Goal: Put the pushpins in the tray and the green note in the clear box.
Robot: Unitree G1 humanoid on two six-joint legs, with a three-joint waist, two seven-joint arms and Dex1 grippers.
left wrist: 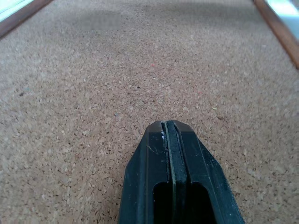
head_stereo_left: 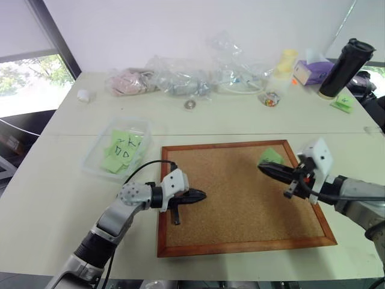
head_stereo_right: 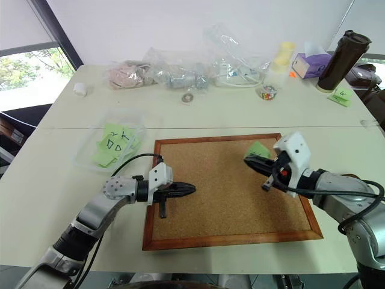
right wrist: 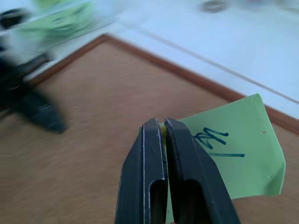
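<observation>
My right gripper [head_stereo_left: 261, 167] is shut on one edge of the green note [right wrist: 238, 154], a pale-green slip with thin dark handwriting. It holds the slip lifted over the right part of the cork board [head_stereo_left: 240, 205]. Over the board's left part, my left gripper [head_stereo_left: 203, 194] points right and is shut with nothing seen between its fingers [left wrist: 154, 154]. The clear box [head_stereo_left: 96, 147] stands on the table to the left of the board and holds several pale-green slips with bold scribbles. The pushpins and the tray are out of view.
Along the far edge lie crumpled clear plastic bags [head_stereo_left: 180, 78], a small jar [head_stereo_left: 272, 96], a purple tissue box [head_stereo_left: 313, 71] and a dark tumbler [head_stereo_left: 341, 67] with a green slip [head_stereo_left: 343, 102] beside it. A metal ring [head_stereo_left: 190, 104] and a white cap [head_stereo_left: 84, 95] lie loose.
</observation>
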